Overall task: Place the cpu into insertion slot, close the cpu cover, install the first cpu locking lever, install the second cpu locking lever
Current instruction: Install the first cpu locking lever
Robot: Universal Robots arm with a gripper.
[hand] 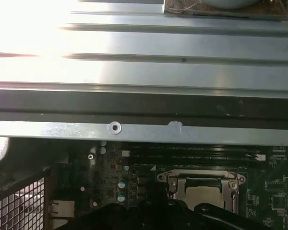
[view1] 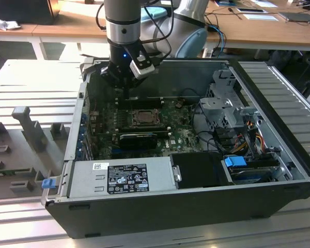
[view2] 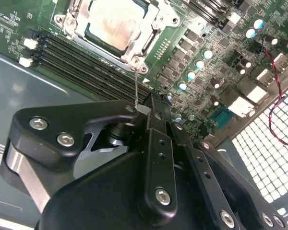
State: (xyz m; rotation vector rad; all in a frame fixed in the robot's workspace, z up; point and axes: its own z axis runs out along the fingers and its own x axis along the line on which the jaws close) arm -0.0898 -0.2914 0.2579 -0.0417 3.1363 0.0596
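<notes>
Cpu [view2: 113,24] seated in insertion slot [view2: 137,60], cpu cover [view2: 156,21] closed.

A pale silvery-beige cpu [view2: 116,23] sits framed by a silver cpu cover [view2: 153,29] on a green circuit board [view2: 182,21]. The gripper [view2: 153,112] is matte black with silver screws. A grey power supply box [view1: 121,178] carries a black-and-white label.
</notes>
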